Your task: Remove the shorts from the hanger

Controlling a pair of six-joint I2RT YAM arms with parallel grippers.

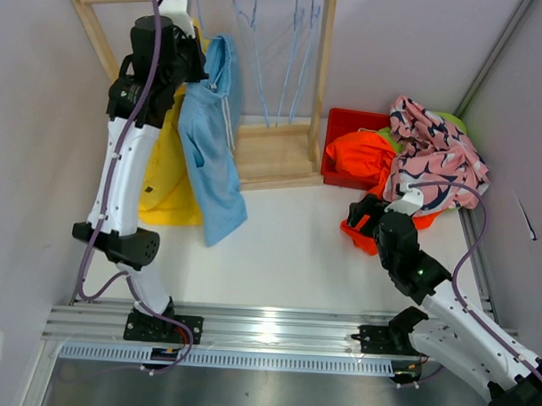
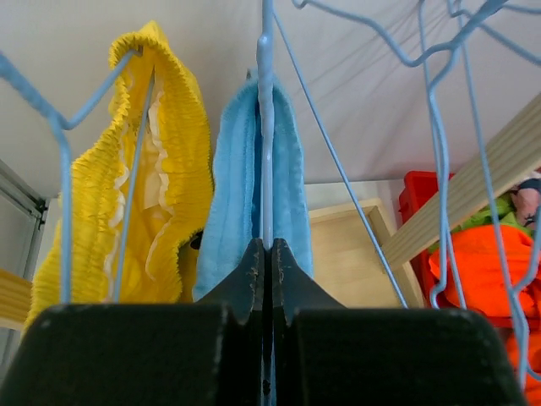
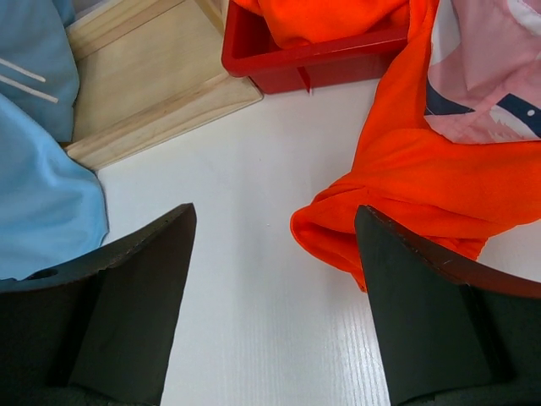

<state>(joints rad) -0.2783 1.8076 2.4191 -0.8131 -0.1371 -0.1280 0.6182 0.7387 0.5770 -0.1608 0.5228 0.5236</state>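
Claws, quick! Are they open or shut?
Left claw: closed on the blue hanger wire.
Right claw: open, holding nothing.

Left gripper (image 2: 264,247) raised, pinched tight, right gripper (image 3: 275,210) low, spread

Yellow shorts (image 1: 169,186), light blue shorts (image 1: 210,156) hung, orange shorts (image 1: 362,153), pink shorts (image 1: 433,148), lime shorts (image 1: 452,121) — heaped rightward

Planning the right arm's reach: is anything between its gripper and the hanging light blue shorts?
Nothing visible. Only bare white table lies between the right gripper and the light blue shorts; the orange shorts lie on its other side.
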